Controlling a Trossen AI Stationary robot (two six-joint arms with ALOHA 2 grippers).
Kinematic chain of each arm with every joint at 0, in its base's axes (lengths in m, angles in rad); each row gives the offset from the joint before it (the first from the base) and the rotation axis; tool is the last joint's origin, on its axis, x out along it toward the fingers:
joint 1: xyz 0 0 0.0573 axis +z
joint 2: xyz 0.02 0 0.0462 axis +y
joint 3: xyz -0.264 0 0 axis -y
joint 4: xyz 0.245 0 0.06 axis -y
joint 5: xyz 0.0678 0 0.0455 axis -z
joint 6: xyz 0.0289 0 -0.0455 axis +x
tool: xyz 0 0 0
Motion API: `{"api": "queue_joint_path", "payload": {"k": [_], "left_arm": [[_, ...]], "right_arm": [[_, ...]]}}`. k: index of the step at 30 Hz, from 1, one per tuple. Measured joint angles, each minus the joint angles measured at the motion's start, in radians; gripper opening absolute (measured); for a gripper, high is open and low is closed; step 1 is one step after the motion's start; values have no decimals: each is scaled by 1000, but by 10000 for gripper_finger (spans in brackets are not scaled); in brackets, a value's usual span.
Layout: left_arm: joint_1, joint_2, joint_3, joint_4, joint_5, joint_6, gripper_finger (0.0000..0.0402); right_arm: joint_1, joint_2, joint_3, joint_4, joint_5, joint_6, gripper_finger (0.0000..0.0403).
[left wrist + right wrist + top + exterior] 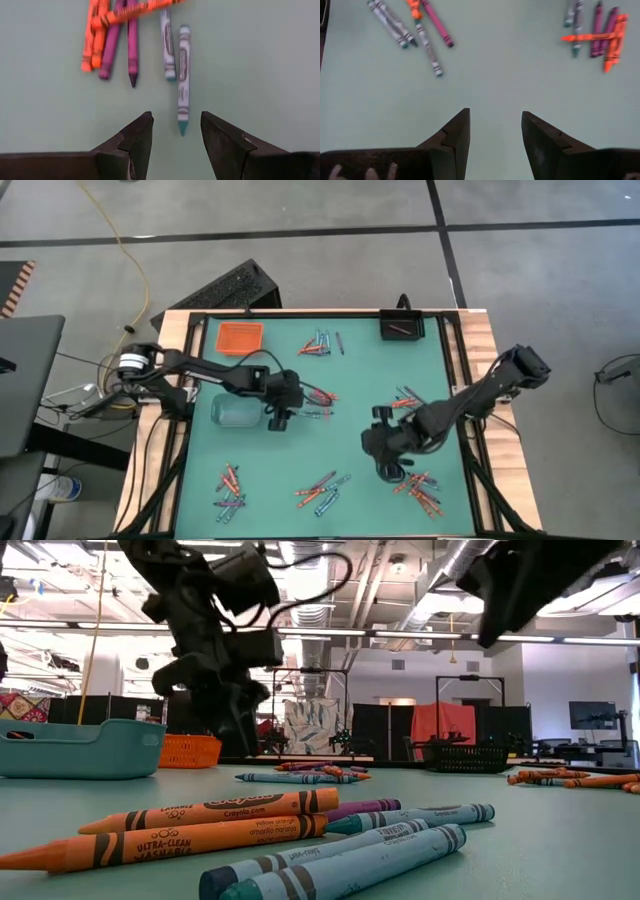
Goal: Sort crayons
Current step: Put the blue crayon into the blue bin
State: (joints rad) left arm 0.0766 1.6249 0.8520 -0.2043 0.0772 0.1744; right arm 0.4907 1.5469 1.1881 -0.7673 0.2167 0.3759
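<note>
1. At the far left of the green table (360,380) stand an orange tray (239,336) and, nearer, a clear tray (234,414); neither shows any crayons inside from above, so sorting looks barely begun.
2. The left gripper (278,418) hangs just beside the clear tray, jaws parted and empty. Its wrist view shows a blue-grey crayon (183,77) lying just ahead of the gap between the fingers (137,142), with orange-red and purple ones (112,35) fanned beyond it.
3. Loose clusters of crayons (322,492) lie along the near edge and another group (321,343) sits at the far middle.
4. The right gripper (390,470) hovers over bare mat right of centre, jaws apart, holding nothing; a heap (422,490) lies near it.
5. A black tray (401,327) at the far right seems to hold one stick. Nearly everything remains to be sorted.
</note>
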Motion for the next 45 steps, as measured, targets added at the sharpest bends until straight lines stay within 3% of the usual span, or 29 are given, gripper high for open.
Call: {"api": "queue_joint_path", "payload": {"k": [6, 12, 26, 33, 39, 45], "left_arm": [[12, 54, 0, -7, 20, -8, 158], [-12, 78, 1, 14, -31, -22, 153], [-14, 80, 0, 40, 8, 23, 12], [-27, 72, 0, 32, 24, 51, 0], [-56, 43, 29, -128, 19, 67, 0], [-121, -33, 71, -307, -62, 55, 0]], "right_arm": [[56, 13, 0, -4, 58, 41, 168], [75, 3, 0, -3, 104, 45, 168], [75, 3, 0, 4, 110, 51, 168], [75, 3, 0, 4, 112, 54, 168], [74, 3, 0, 3, 123, 54, 168], [70, 3, 0, 3, 127, 53, 168]]}}
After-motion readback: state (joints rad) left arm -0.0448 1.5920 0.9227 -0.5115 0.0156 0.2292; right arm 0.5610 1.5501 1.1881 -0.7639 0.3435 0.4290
